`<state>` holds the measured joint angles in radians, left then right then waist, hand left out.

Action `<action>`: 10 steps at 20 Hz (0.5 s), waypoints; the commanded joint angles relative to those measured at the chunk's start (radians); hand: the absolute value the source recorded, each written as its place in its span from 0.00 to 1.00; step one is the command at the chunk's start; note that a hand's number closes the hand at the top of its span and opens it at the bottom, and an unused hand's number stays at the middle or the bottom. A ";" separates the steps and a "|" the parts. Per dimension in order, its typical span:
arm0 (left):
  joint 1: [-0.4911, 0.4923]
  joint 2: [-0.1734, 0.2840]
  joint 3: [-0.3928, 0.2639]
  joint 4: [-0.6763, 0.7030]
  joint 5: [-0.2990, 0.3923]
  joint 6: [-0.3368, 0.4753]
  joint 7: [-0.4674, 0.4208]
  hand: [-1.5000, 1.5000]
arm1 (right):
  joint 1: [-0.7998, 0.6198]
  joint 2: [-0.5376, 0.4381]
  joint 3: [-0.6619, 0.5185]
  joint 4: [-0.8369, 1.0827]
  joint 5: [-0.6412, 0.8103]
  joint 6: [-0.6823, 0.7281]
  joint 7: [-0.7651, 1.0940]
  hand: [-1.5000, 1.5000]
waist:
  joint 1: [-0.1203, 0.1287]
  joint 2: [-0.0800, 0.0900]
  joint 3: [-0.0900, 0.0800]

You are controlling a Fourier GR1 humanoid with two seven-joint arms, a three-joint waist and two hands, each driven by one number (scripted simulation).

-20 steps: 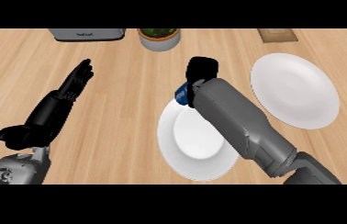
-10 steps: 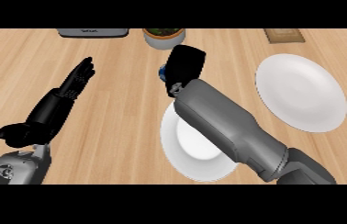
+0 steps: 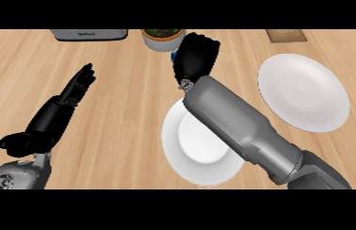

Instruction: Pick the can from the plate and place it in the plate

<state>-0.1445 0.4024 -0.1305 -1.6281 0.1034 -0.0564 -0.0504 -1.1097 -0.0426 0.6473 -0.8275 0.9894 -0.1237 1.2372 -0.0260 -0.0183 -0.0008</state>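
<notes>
My right hand (image 3: 198, 54) is curled round a blue can (image 3: 175, 60), of which only a sliver shows at the hand's left edge. Hand and can hang past the far rim of the near white plate (image 3: 197, 151), whose right side is hidden by my grey forearm. A second white plate (image 3: 306, 93) lies to the right, with nothing on it. At the left of the view my left hand (image 3: 61, 109) rests with its fingers straight, away from both plates.
Along the counter's far edge stand a grey appliance (image 3: 89, 34), a white pot with a green plant (image 3: 161, 39) just behind my right hand, and a brown board (image 3: 285, 35) at the far right.
My right hand has carried the can up and away from the near plate, toward the far side and slightly left. The left hand has stayed still.
</notes>
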 commanded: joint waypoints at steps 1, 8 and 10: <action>0.004 -0.004 0.009 0.002 0.003 -0.002 -0.006 0.50 | 0.024 -0.037 -0.043 -0.062 0.066 -0.002 0.245 1.00 | -0.012 0.002 0.001; -0.022 -0.015 0.010 -0.021 -0.002 0.001 0.032 0.50 | 0.164 -0.136 -0.150 -0.149 0.155 -0.107 0.152 1.00 | -0.003 0.010 0.002; -0.012 -0.022 0.008 -0.004 -0.015 0.007 0.010 0.50 | 0.202 -0.182 -0.204 -0.120 0.172 -0.165 0.102 1.00 | 0.007 0.016 0.001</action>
<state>-0.1516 0.3857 -0.1240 -1.6388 0.0984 -0.0535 -0.0391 -0.9697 -0.1797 0.5012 -0.9367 1.1196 -0.1722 1.1913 -0.0268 -0.0090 0.0003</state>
